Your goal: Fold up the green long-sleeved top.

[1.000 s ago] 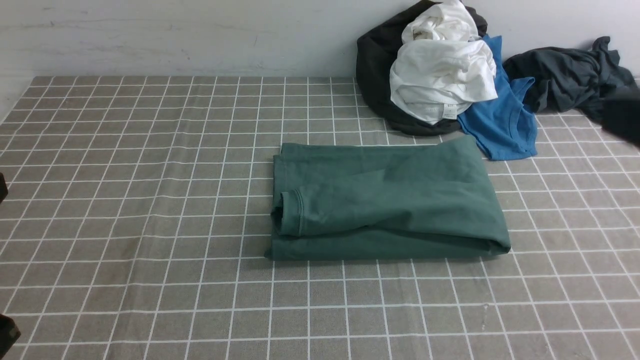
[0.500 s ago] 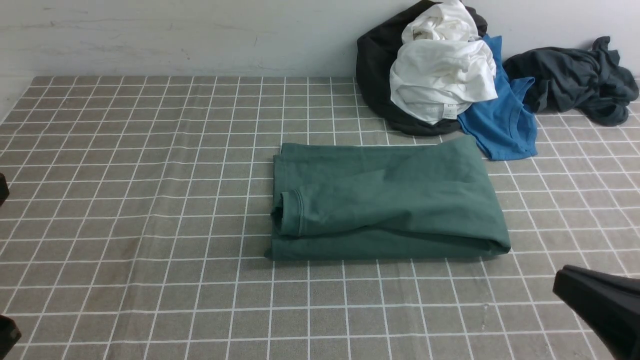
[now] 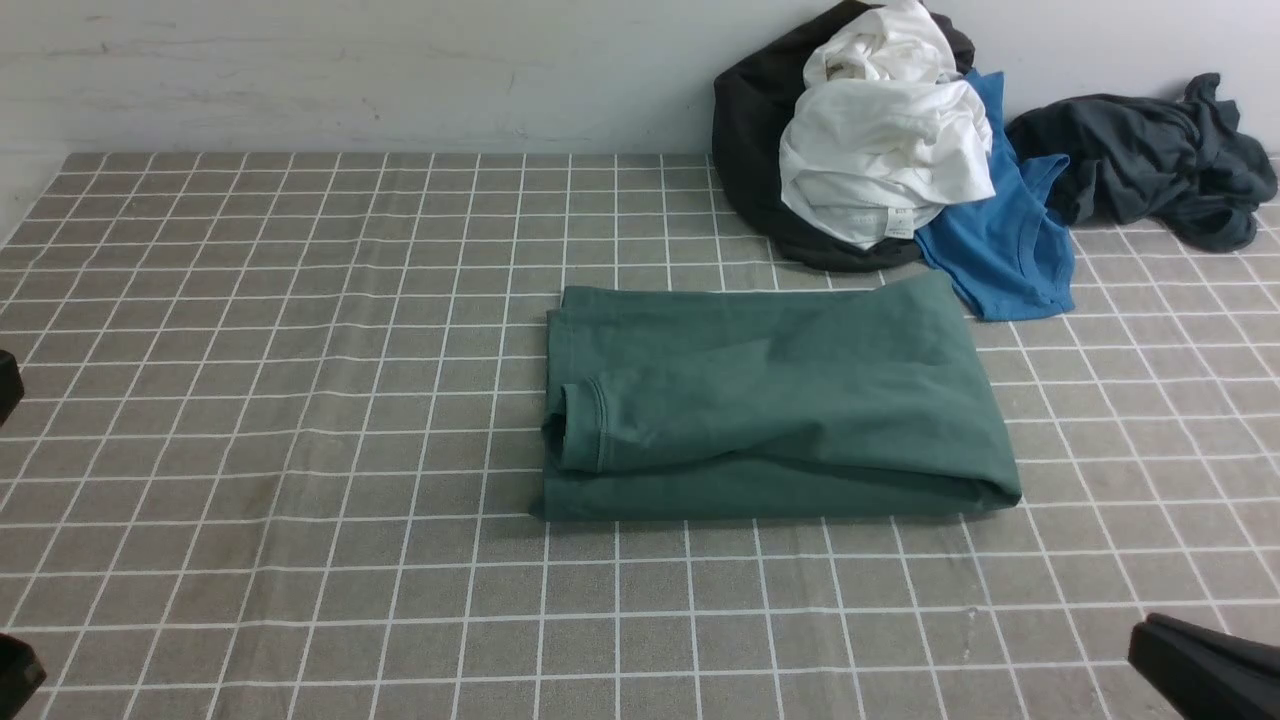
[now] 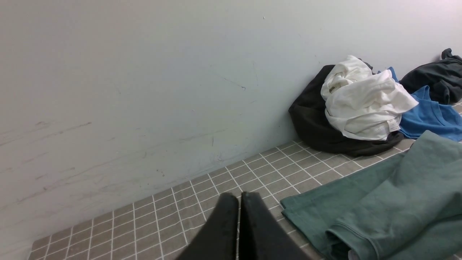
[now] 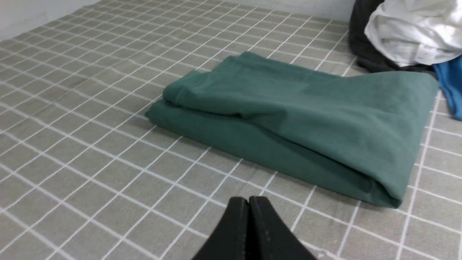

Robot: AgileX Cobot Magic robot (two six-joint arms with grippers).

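Observation:
The green long-sleeved top lies folded into a thick rectangle in the middle of the checked tablecloth, a cuffed sleeve end on top at its left side. It also shows in the left wrist view and the right wrist view. My left gripper is shut and empty, off to the left of the top. My right gripper is shut and empty, low near the table's front right, apart from the top; its black tip shows in the front view.
A pile of clothes sits at the back right against the wall: a black garment, white garments, a bright blue T-shirt and a dark charcoal-grey garment. The grey checked tablecloth covers the table.
My right arm swung from the far right edge down to the front right corner and has moved a little lower, its tip still in view. The folded top has not moved.

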